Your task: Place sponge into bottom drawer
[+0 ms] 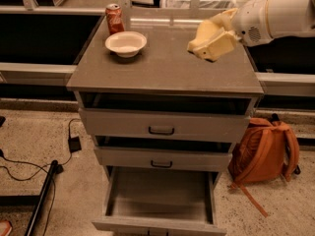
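Observation:
The pale yellow sponge (208, 43) is held in the air above the right part of the grey cabinet top (162, 68). My gripper (220, 32) comes in from the right on a white arm and is shut on the sponge. The bottom drawer (160, 195) is pulled open at the foot of the cabinet, and its plain grey inside shows nothing in it. It lies well below and to the left of the sponge.
A white bowl (126, 43) and a red soda can (114, 17) stand at the back left of the top. The two upper drawers (161, 127) are slightly ajar. An orange backpack (266, 149) leans at the right; cables (49, 173) lie on the floor at the left.

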`<state>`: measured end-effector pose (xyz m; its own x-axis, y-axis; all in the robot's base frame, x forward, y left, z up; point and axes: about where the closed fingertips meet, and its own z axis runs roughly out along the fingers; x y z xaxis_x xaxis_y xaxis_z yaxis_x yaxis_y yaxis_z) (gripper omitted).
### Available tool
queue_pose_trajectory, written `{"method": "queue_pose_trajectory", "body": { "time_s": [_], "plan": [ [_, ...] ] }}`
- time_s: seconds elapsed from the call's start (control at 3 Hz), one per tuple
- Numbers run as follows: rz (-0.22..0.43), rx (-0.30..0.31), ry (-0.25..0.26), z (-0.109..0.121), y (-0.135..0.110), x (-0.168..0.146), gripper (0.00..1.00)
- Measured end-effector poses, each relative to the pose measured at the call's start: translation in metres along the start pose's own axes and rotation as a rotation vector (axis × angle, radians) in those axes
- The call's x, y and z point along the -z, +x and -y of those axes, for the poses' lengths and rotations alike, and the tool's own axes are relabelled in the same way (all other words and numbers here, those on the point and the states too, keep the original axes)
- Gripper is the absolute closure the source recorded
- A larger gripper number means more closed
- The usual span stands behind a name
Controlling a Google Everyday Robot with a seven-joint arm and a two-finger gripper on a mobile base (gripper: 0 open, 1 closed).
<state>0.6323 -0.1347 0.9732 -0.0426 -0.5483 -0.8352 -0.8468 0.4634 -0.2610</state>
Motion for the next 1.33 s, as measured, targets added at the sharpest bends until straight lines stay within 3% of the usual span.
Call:
{"method": "queue_pose_trajectory", "body": {
  "time_s": [0.33, 0.67, 1.0, 1.33],
  "plan": [
    [0.030, 0.014, -0.036, -0.024, 0.010, -0.009, 1.00],
    [0.099, 0.046, -0.119, -0.093, 0.027, -0.015, 1.00],
    [0.068, 0.052, -0.243, -0.164, 0.075, -0.038, 1.00],
    [0.043, 0.039, -0.293, -0.189, 0.091, -0.049, 1.00]
  ]
}}
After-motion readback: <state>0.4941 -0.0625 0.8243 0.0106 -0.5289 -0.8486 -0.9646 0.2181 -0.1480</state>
